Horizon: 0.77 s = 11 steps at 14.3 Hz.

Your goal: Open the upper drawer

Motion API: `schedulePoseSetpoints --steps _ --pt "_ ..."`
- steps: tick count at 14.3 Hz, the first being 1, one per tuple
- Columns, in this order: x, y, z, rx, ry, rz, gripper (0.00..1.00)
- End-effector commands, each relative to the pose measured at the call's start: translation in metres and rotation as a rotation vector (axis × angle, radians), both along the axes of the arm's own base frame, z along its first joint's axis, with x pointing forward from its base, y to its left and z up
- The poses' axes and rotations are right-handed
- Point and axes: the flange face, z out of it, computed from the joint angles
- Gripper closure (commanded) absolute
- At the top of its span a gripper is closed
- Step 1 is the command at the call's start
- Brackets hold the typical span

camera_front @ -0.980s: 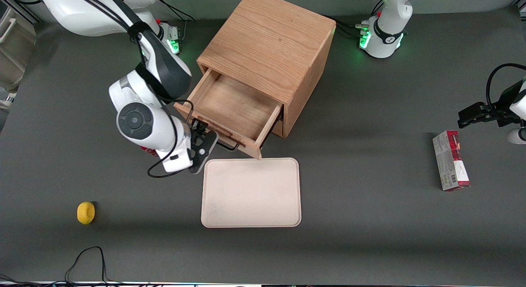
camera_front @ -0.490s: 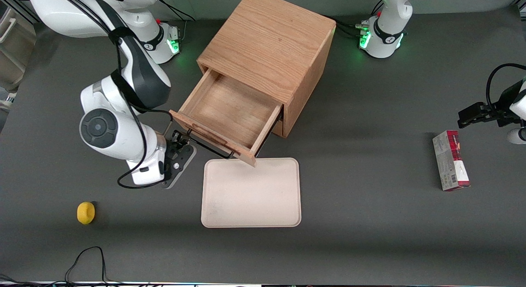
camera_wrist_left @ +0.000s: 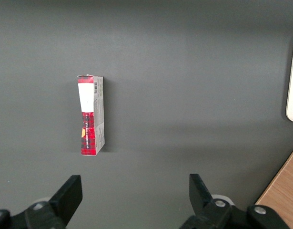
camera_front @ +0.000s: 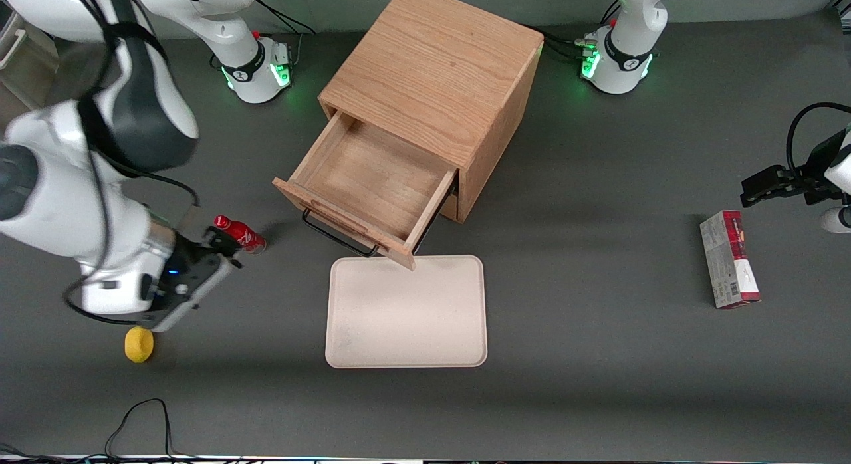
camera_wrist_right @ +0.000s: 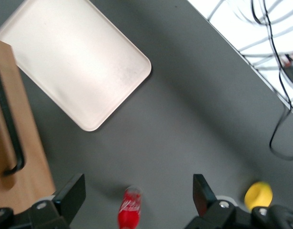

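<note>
Claw [camera_wrist_right: 136,193] now well apart from upper drawer [camera_front: 364,197]

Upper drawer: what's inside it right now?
The upper drawer stands pulled out, showing only its bare wooden floor. The part within the cabinet is hidden. The end effector, open, is away by the red bottle.

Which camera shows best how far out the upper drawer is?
The front view: the upper drawer shows whole, pulled well out of the cabinet, its inside bare. The right wrist view catches only its front and black handle; the left wrist view shows none of it. The open gripper hangs over the red bottle.
</note>
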Motion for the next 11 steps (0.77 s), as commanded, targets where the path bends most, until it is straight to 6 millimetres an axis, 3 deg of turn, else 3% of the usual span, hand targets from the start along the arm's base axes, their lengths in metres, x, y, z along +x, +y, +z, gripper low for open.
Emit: schedulePoseSetpoints --steps 1,4,8,11 --pt "-0.039 -0.073 0.036 0.04 0.085 -0.238 0.0" --pt "-0.097 -0.116 0.042 -0.009 0.148 -0.591 0.0" --pt "-0.165 -0.127 0.052 -0.06 0.143 -0.682 0.0" --pt "-0.189 -0.129 0.057 -0.076 0.121 -0.736 0.0"
